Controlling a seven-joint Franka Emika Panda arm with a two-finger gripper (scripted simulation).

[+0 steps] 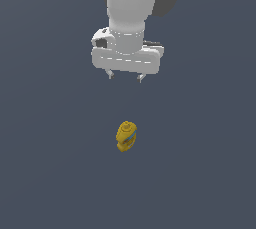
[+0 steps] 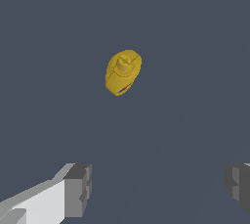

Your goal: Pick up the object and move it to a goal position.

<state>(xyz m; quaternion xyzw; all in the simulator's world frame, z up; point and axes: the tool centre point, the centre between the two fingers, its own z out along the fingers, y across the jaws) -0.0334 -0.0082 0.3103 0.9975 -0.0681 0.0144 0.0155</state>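
Observation:
The small yellow squeeze bottle point(image 1: 126, 136) stands on the dark grey floor, its yellow cap up and a blue stripe of label showing. In the wrist view the bottle point(image 2: 123, 71) is seen from above, cap towards the camera. My gripper point(image 1: 125, 76) hangs well above the bottle and a little farther back, open and empty, its two fingertips spread wide. In the wrist view the gripper point(image 2: 158, 189) shows one grey finger pad point(image 2: 78, 190) and the other at the frame edge, both apart from the bottle.
A plain dark grey surface point(image 1: 200, 173) lies all around the bottle. The white arm point(image 1: 132, 3) rises out of the exterior view's top.

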